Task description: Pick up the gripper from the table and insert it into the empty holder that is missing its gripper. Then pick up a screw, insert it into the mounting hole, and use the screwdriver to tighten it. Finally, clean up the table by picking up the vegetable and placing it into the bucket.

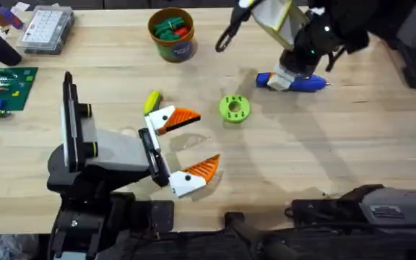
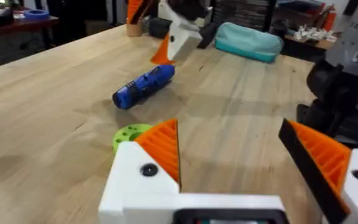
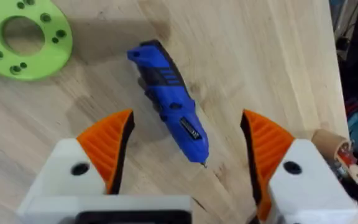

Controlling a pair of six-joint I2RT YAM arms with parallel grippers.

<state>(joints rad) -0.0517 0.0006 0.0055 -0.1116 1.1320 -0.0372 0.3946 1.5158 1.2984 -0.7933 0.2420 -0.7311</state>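
The right gripper (image 3: 185, 155) hangs over the screwdriver (image 3: 169, 102), fingers wide apart on both sides of it, probably to take it for the tightening. It lies free on the table (image 1: 323, 152), near the green disc (image 1: 234, 108). The left gripper (image 1: 186, 148) waits above the table, also open, beside the vegetable (image 1: 152, 100). The overhead view alone shows the bucket (image 1: 172, 35) at the far edge; the left wrist view shows the driver's side.
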